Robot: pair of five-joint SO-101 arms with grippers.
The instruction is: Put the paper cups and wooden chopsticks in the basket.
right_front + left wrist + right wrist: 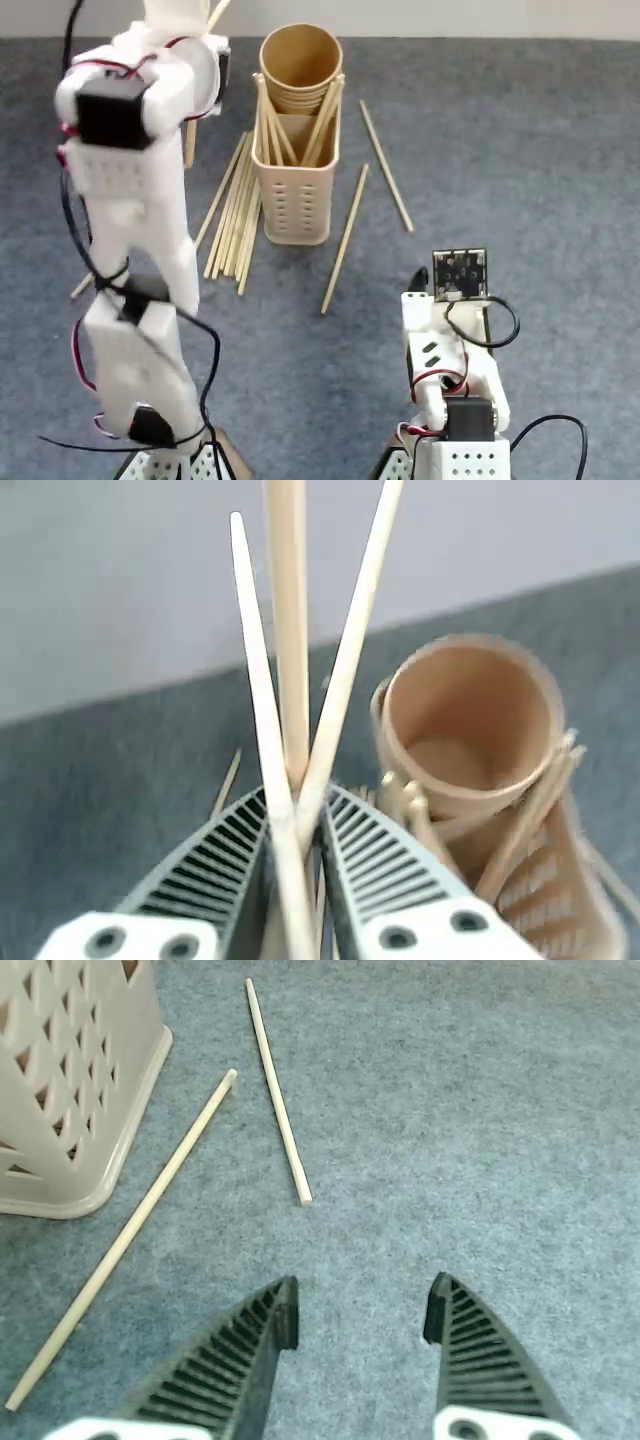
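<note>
My left gripper is shut on a small bundle of wooden chopsticks, held high to the left of the basket; their tips show in the high view as chopsticks. The beige perforated basket holds stacked paper cups and several chopsticks leaning on its walls. The cup and basket lie just beyond my left fingers. My right gripper hangs open over the carpet, nothing in it, near two loose chopsticks and the basket's corner.
Several loose chopsticks lie fanned on the grey carpet left of the basket. Two more lie to its right. One stick end pokes out beside the left arm. The right arm sits low at the front right.
</note>
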